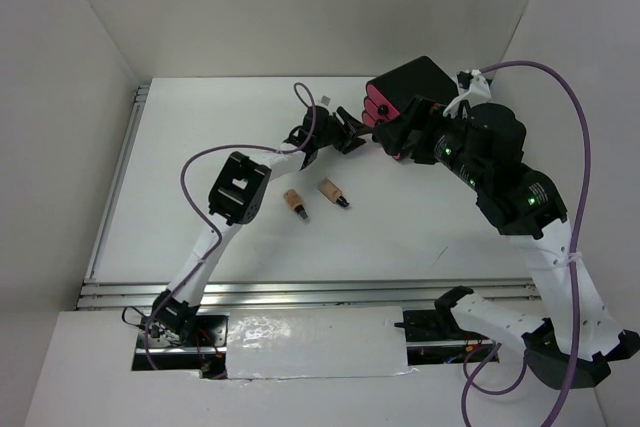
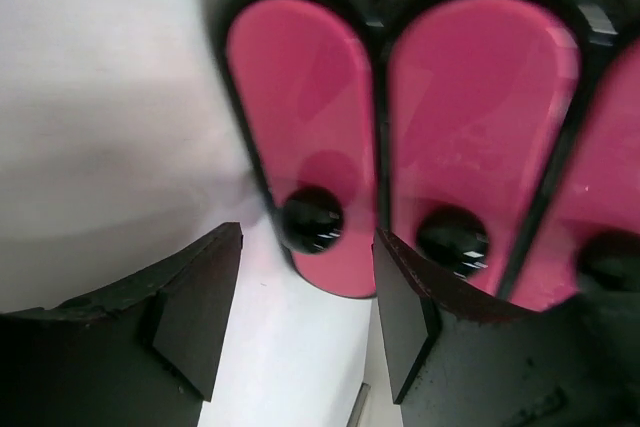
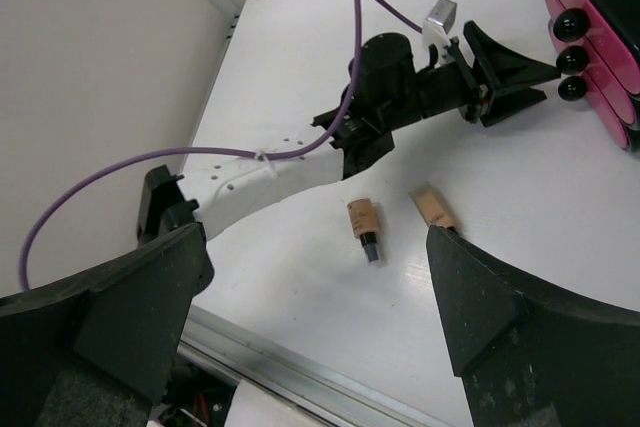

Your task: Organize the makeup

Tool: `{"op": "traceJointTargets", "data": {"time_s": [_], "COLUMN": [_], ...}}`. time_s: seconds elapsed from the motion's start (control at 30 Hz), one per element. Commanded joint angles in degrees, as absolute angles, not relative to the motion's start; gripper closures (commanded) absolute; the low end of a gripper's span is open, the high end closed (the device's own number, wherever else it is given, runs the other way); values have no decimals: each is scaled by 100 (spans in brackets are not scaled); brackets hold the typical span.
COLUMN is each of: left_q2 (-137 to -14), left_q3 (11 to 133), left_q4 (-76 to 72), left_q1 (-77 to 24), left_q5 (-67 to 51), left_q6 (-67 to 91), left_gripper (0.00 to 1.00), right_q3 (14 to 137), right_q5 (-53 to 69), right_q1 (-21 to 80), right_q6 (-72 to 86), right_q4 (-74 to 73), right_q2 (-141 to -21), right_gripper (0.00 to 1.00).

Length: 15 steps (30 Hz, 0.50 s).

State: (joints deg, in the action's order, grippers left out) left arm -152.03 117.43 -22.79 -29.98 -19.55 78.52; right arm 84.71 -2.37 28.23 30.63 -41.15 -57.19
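Two tan bottles [image 1: 293,201]: lying on the bench [image 1: 200,147], at 7 o'clock from the left hand, apart from it.
Left hand [image 2: 305,317]: fingers apart, just by a black knob [image 2: 312,219] on a pink drawer [image 2: 300,117].
Right hand [image 3: 315,297]: fingers wide apart, holding nothing.

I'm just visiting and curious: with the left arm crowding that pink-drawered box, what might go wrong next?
The left jaws stand open facing a drawer knob; closing off-centre may slip or shove the box. The right hand is high above the left, but they might collide if it came down. The lying bottles could roll if nudged.
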Motion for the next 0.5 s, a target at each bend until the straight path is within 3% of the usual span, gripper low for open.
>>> {"op": "traceJointTargets", "data": {"time_s": [0.0, 0.47], "left_q2": [-15521, -16014], "left_q3": [12014, 12278], "left_q4": [-2610, -3041], "left_q1": [-3023, -3120], "left_q5": [-1986, -2171], "left_q6": [8103, 8560], "left_gripper": [33, 33], "right_q3": [8754, 8692], "right_q5": [-62, -88], "right_q1": [2804, 2795], "right_q6": [2962, 2900], "right_q4": [-3902, -3885], "right_q2": [-5704, -5722], "right_gripper": [0, 0]}}
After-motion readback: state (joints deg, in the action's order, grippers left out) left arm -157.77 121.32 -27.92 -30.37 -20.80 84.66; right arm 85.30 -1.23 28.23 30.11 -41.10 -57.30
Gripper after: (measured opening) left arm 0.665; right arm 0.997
